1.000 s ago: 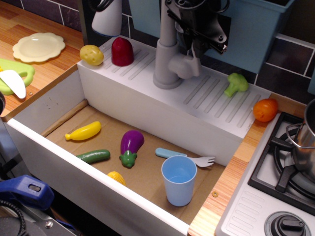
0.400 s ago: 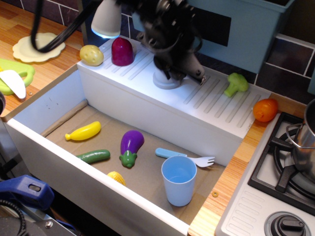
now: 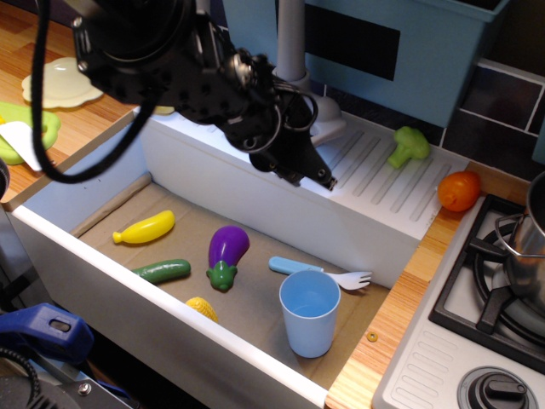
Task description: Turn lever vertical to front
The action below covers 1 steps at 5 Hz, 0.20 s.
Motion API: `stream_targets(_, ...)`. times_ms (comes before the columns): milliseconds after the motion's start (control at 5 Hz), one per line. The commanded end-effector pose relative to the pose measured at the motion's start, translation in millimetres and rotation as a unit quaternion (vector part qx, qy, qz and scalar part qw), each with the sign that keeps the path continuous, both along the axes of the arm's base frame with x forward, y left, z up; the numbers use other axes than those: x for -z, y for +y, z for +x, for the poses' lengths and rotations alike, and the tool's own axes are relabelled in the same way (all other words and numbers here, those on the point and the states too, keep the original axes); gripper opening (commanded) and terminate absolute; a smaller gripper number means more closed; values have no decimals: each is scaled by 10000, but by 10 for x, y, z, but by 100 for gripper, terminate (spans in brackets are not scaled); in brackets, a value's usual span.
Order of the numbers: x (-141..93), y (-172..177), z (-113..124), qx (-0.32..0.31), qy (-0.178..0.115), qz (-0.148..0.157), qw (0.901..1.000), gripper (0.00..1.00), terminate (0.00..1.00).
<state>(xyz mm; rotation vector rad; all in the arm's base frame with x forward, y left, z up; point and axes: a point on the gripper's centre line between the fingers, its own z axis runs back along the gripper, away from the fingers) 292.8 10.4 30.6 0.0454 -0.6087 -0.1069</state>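
Note:
The light-grey lever [image 3: 329, 128] shows beside the base of the tall grey faucet column [image 3: 290, 41], on the white ribbed ledge [image 3: 387, 183] behind the sink. Its rounded end lies low towards the front right. My black arm and gripper [image 3: 313, 175] reach in from the upper left and cover the faucet base. The dark fingertips [image 3: 300, 162] sit just in front of and below the lever, over the ledge edge. Whether they touch the lever, and whether they are open or shut, is hidden by the gripper's dark bulk.
The sink basin [image 3: 102, 175] holds a banana [image 3: 145, 227], cucumber [image 3: 162, 271], eggplant [image 3: 226, 251], corn [image 3: 202, 307], blue cup [image 3: 309, 311] and fork [image 3: 322, 273]. Broccoli [image 3: 409, 145] and an orange [image 3: 460, 189] lie on the right. A stove [image 3: 485, 298] with a pot [image 3: 532, 247] is far right.
My arm swung from above the faucet down to the left and front, now covering the faucet base. The lever, hanging by the column a second ago, now lies lower towards the front.

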Motion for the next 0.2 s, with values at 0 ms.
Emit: stream_targets(0,-59,-23,3,57,-12,63,10000,100,100)
